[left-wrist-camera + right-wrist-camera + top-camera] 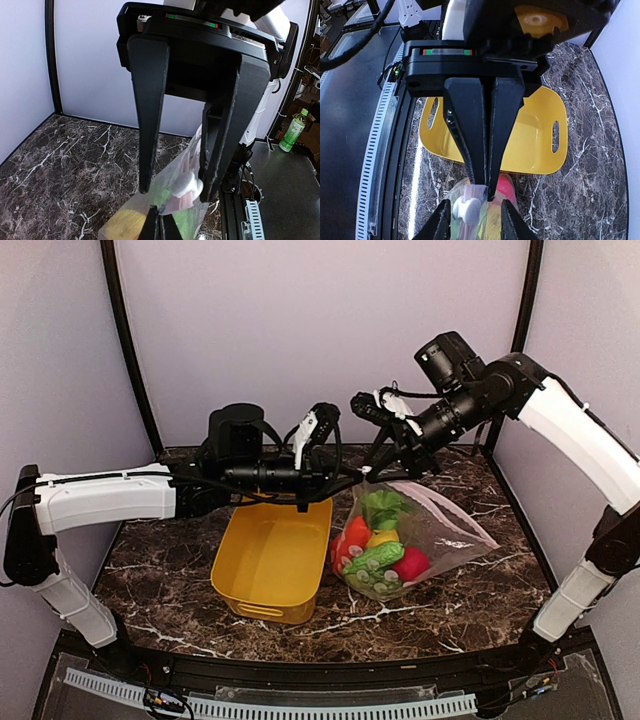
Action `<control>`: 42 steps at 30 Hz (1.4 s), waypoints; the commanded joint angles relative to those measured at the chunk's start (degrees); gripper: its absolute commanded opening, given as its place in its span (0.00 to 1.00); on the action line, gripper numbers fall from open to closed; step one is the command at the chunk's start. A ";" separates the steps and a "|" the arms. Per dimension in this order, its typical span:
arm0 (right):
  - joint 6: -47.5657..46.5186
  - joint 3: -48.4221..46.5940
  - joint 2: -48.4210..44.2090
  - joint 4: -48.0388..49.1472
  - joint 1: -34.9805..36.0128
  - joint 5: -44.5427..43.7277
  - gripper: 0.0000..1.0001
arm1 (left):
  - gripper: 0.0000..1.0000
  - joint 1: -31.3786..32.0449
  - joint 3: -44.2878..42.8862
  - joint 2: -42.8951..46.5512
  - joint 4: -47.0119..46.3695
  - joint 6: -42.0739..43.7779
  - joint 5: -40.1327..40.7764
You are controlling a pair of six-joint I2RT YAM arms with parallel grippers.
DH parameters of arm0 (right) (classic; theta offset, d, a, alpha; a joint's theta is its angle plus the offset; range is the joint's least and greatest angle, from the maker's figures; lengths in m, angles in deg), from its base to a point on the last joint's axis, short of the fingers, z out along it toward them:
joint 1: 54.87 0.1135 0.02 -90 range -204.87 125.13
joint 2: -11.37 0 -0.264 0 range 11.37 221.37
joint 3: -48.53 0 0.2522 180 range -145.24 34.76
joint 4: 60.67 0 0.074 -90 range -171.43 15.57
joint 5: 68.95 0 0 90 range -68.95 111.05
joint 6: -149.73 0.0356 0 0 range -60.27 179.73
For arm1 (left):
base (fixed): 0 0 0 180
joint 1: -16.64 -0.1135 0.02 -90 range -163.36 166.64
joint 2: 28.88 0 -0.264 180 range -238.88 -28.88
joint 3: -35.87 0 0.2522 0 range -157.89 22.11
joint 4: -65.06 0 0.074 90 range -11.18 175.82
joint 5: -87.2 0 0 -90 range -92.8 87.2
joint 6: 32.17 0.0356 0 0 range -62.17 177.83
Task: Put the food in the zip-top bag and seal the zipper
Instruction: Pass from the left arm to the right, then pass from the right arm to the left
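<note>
Overhead, the clear zip-top bag [445,530] sags on the table [160,560], food [380,548] bunched inside. Wrist views alone show left gripper [481,186] jaws pinched shut on its mouth, right gripper [175,194] jaws apart around the white slider.

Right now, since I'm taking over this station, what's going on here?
The toy food sits in the clear bag, and the yellow tub looks empty. The left gripper is shut on the bag's mouth edge. The right gripper is open around the white slider. Whether the mouth is fully sealed, I cannot tell.
</note>
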 commanded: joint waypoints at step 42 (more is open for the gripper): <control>2.79 1.51 -2.79 3.41 1.28 -6.33 0.26 | 0.01 0.40 -2.87 -3.12 -2.92 0.60 -1.71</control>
